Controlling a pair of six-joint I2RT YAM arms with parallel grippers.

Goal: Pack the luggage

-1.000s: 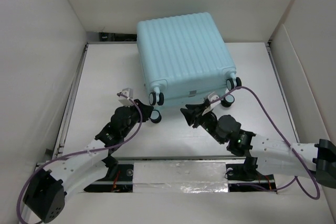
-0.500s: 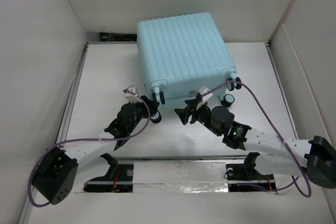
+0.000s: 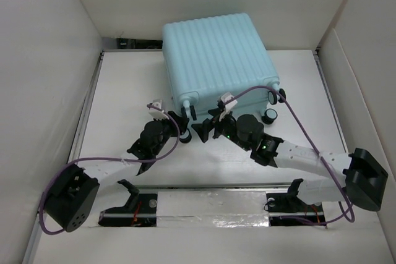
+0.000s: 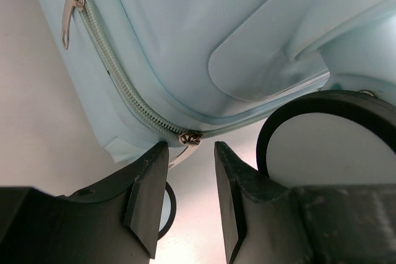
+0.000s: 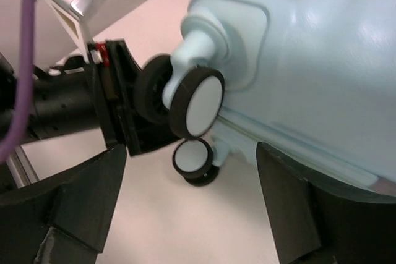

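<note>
The luggage (image 3: 216, 54), a pale aqua ribbed hard-shell case, lies closed at the back middle of the table, its wheels facing the arms. Both grippers are at its near-left corner. My left gripper (image 3: 175, 123) is open by a narrow gap. In the left wrist view its tips (image 4: 190, 153) sit just below a silver zipper slider (image 4: 190, 138) on the luggage's zipper (image 4: 124, 85), with nothing clamped between them. My right gripper (image 3: 204, 126) stands wide open. In the right wrist view its tips (image 5: 192, 153) straddle two black-and-white wheels (image 5: 201, 103), touching neither.
White walls (image 3: 49, 60) box in the white table (image 3: 124, 78) on three sides. Two more wheels (image 3: 272, 106) stick out at the luggage's near-right corner. A second zipper pull (image 4: 71, 4) hangs further along the seam. Purple cables (image 3: 297, 122) loop over both arms.
Both arms have reached forward to the luggage's near-left corner. The right gripper has opened wide. The left gripper's jaws have parted slightly.
</note>
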